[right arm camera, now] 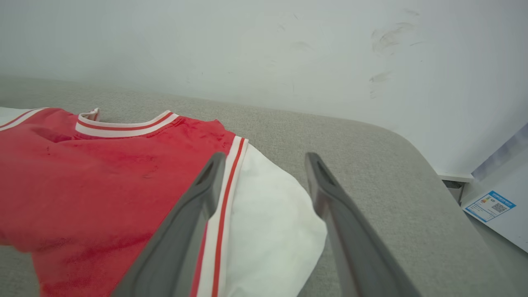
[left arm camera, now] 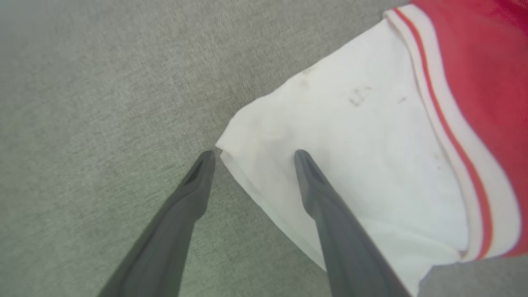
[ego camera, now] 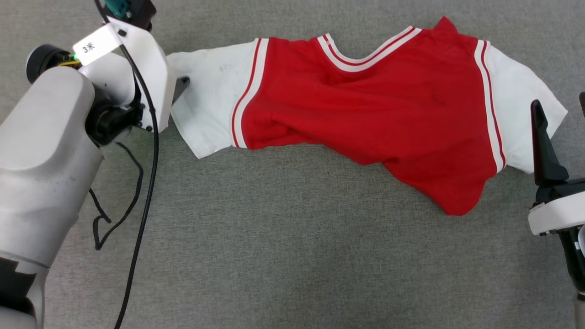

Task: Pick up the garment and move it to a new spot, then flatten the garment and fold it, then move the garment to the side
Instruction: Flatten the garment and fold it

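Note:
The garment [ego camera: 365, 114] lies crumpled lengthwise across the far part of the grey surface, plain red side up, collar away from me; its print is hidden. One white sleeve [ego camera: 210, 105] points left, the other [ego camera: 521, 96] right. My left gripper [left arm camera: 254, 156] is open, low over the left sleeve's [left arm camera: 354, 156] outer corner, one finger on the cloth and one just off it on the grey cover. In the head view one of its fingertips [ego camera: 183, 83] peeks from behind the wrist. My right gripper [ego camera: 560, 103] is open, and its fingers [right arm camera: 194, 214] point nearly level towards the right sleeve's edge.
The grey fabric surface [ego camera: 292, 237] stretches wide in front of the garment. A black cable [ego camera: 146, 183] dangles from my left arm over the surface. Behind stands a white wall [right arm camera: 264, 49]. The surface's rounded right edge [right arm camera: 416, 152] drops off near a labelled white sheet [right arm camera: 491, 206].

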Robot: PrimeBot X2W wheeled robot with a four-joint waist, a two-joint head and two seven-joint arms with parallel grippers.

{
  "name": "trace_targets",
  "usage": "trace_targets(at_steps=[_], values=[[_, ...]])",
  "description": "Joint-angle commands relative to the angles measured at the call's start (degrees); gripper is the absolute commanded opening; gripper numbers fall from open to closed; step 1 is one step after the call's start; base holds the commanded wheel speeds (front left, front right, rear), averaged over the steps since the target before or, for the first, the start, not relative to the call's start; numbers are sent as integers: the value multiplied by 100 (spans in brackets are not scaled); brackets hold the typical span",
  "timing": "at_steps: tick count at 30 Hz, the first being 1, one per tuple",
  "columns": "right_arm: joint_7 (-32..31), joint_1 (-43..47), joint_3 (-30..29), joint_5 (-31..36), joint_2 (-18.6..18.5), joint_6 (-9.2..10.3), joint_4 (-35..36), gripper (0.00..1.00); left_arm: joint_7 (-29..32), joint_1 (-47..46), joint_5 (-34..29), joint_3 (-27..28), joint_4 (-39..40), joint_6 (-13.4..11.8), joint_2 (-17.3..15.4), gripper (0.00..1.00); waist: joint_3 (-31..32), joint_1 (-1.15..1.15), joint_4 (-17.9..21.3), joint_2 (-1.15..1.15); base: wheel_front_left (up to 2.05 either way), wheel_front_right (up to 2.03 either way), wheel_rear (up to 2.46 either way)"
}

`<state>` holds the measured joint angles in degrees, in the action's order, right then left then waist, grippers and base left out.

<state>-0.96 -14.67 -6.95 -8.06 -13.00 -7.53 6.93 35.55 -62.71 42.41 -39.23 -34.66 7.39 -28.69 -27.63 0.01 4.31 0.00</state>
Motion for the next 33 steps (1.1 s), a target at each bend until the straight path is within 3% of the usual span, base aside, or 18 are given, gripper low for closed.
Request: trace_targets(at_steps=[1, 8, 9, 10, 16, 22, 29, 33], values=[[49, -102, 22, -1, -35, 8, 1, 100, 152, -128, 85, -155, -130, -1, -55, 100, -121, -1, 61, 0, 0, 0, 0], [102, -204, 84, -29, -60, 8, -102, 100, 803, -8, 510, -816, -536, 0, -77, 100, -230, -1, 117, 0, 0, 0, 0], [108, -215, 88, -36, -59, 8, -112, 100, 843, 12, 546, -936, -508, 5, -110, 42, -227, -1, 122, 0, 0, 0, 0], [108, -225, 78, -44, -61, 8, -124, 100, 809, 25, 594, -1011, -494, 6, -149, 0, -219, -1, 120, 0, 0, 0, 0], [71, -222, -58, -124, -137, 8, -216, 100, -91, -144, 630, -1220, -351, -1, -351, 0, 28, -1, 9, 0, 0, 0, 0], [-82, -305, -238, -212, -458, 8, -297, 100, -833, -255, 683, -1314, -242, -1, -476, 0, 349, -1, -161, 0, 0, 0, 0], [-934, -588, -48, -565, -1368, 8, -438, 100, -1455, -269, 712, -1493, -8, -1, -681, 0, 614, -1, -472, 0, 0, 0, 0], [-1805, -868, 352, -997, -1997, 8, -670, 100, -1645, -290, 684, -1556, 116, -1, -676, 0, 600, -1, -605, 0, 0, 0, 0]])
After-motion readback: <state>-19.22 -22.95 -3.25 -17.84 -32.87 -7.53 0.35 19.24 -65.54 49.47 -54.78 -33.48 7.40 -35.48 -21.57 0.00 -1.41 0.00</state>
